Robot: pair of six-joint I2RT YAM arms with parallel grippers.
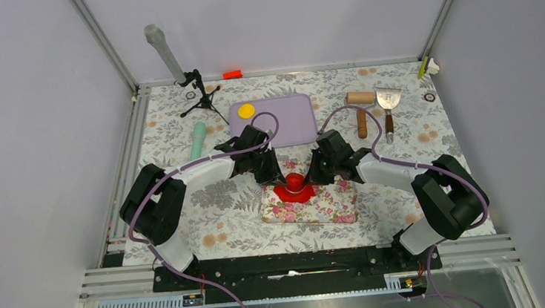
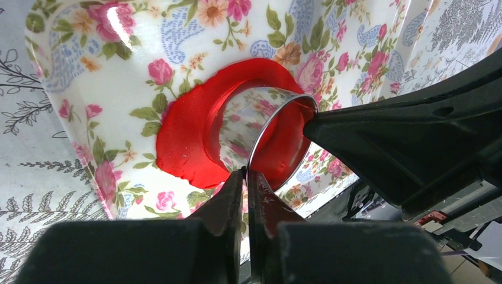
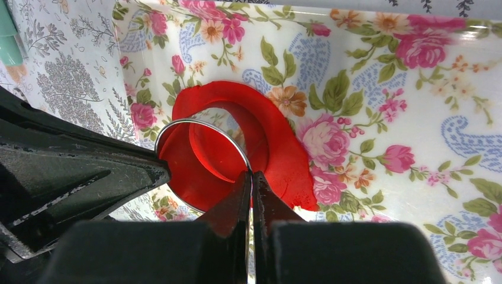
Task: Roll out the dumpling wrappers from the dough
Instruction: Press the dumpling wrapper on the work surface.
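While left gripper (image 2: 245,173), right gripper (image 3: 251,173) pinch cutter (image 2: 241,125) rim — dough (image 2: 183,137) beneath

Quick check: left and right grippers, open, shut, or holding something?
Left gripper: shut, pinching the rim of the metal ring cutter.
Right gripper: shut, pinching the same cutter's rim.

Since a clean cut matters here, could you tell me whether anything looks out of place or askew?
Nothing looks spilled or damaged. The metal ring cutter, pinched at its rim by the left gripper and the right gripper, seems to sit roughly in the middle of the red dough sheet.
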